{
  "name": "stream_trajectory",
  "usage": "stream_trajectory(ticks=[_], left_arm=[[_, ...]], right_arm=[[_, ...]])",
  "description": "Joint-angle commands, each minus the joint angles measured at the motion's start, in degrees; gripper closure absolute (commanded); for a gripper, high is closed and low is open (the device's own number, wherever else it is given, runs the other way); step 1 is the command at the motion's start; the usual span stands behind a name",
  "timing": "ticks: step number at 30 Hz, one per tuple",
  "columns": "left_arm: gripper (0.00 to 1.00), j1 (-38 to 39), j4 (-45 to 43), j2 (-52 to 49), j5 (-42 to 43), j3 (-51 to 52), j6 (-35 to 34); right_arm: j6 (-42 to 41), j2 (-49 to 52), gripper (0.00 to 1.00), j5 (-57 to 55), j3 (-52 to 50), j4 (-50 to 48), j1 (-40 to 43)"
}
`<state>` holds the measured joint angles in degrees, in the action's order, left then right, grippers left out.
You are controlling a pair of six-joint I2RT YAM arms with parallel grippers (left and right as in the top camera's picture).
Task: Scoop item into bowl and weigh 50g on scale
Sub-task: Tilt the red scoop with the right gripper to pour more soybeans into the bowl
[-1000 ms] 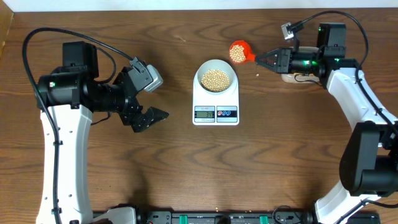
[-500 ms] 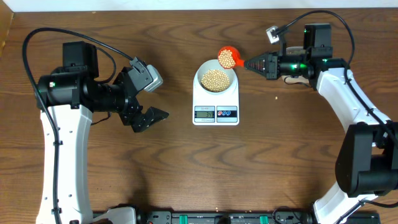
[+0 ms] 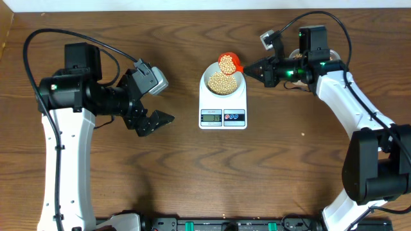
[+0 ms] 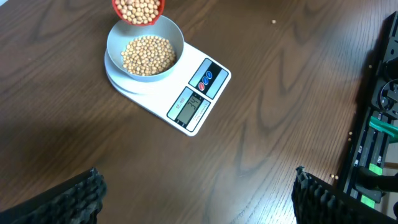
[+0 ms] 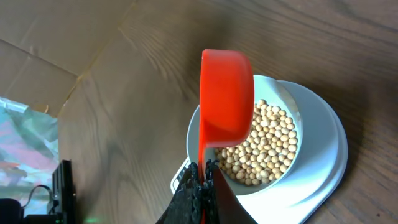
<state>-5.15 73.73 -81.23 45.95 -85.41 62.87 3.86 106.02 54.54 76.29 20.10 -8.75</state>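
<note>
The pale bowl [image 3: 239, 82] stands on the white scale [image 3: 223, 102] and holds many beige beans [image 3: 221, 81]. My right gripper [image 3: 252, 69] is shut on the handle of an orange scoop [image 3: 235, 59] full of beans, held over the bowl's far right rim. In the right wrist view the scoop [image 5: 227, 99] hangs above the bowl [image 5: 283, 92] and its beans [image 5: 267, 146]. My left gripper [image 3: 153, 120] is open and empty, left of the scale. The left wrist view shows the bowl [image 4: 175, 34], the scale [image 4: 214, 91] and the scoop [image 4: 138, 9].
A pale object [image 3: 297, 86] lies under my right arm, mostly hidden. A loose bean [image 3: 303, 134] lies on the table at the right. A black rail [image 3: 225, 224] runs along the front edge.
My right gripper has carried the bean-filled scoop leftward, from right of the scale to over the bowl's rim. The left arm has not moved.
</note>
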Motion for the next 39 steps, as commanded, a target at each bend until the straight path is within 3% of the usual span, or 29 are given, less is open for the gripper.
stream_trajectory(ticks=[1, 39], left_arm=[[0.02, -0.15, 0.37, 0.0, -0.15, 0.33, 0.55], [0.02, -0.15, 0.37, 0.0, -0.15, 0.33, 0.55]], right_arm=[[1.6, 0.09, 0.99, -0.26, -0.24, 0.04, -0.72], [6.54, 0.09, 0.99, -1.6, -0.24, -1.68, -0.72]])
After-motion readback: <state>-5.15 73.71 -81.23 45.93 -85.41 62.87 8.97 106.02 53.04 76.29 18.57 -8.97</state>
